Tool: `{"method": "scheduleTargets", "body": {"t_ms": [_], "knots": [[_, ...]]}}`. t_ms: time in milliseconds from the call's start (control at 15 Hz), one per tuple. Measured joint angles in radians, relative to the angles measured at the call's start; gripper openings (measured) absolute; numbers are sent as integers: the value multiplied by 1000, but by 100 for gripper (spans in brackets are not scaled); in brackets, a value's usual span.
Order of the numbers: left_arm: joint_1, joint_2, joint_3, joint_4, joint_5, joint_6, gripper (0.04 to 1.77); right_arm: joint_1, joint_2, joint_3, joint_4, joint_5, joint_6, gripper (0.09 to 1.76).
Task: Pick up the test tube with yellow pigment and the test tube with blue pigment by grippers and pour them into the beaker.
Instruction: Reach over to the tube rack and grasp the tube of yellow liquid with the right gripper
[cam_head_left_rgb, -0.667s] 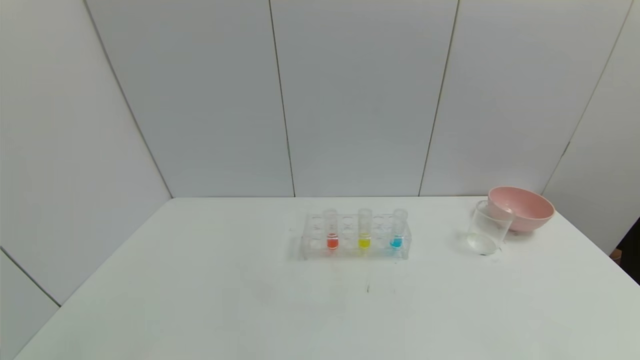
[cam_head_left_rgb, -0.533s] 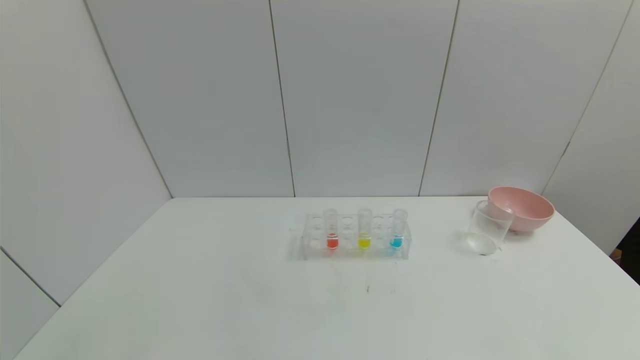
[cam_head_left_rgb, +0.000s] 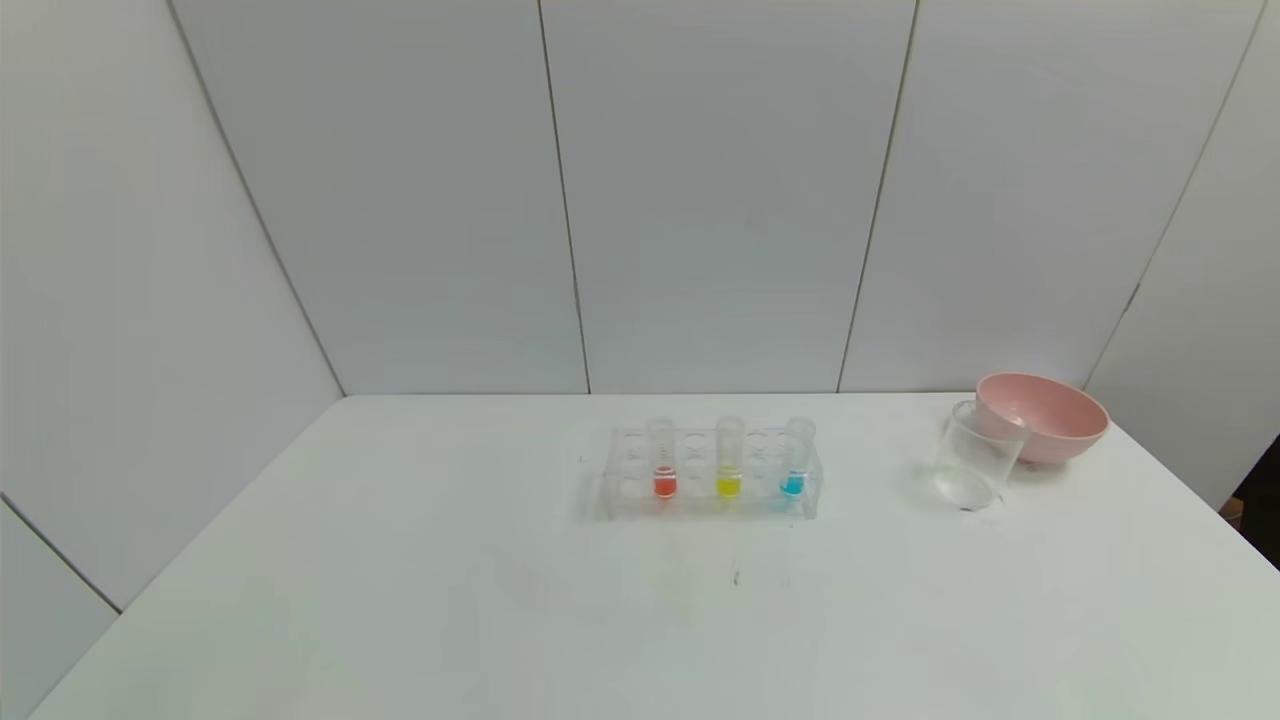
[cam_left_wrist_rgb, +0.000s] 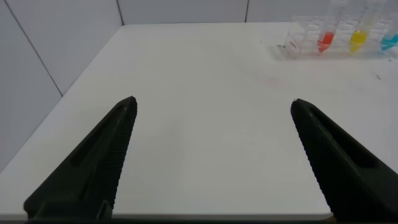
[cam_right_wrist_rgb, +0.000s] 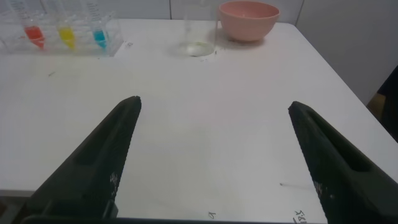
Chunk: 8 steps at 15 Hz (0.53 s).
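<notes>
Left gripper held low over near table, fingers spread, nothing grasped. Rack at table centre: test tube with yellow pigment in middle, test tube with blue pigment at its right end (both judged light, slick, fragile; best gripped on bare wall above rack). Beaker set well right, against pink bowl. Right gripper likewise spread, empty.

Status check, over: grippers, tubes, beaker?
Left gripper and right gripper open, empty, near table edge. Yellow tube and blue tube upright in rack. Beaker beside pink bowl; path clear.
</notes>
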Motion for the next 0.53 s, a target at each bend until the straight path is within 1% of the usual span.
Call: {"method": "scheduleTargets", "body": {"t_ms": [400,533], "knots": [[0,0,0,0,0,0,176,1,0,-3,1,-4,1,171],[0,0,0,0,0,0,176,2,2,-31,3,-3,4,171]]}}
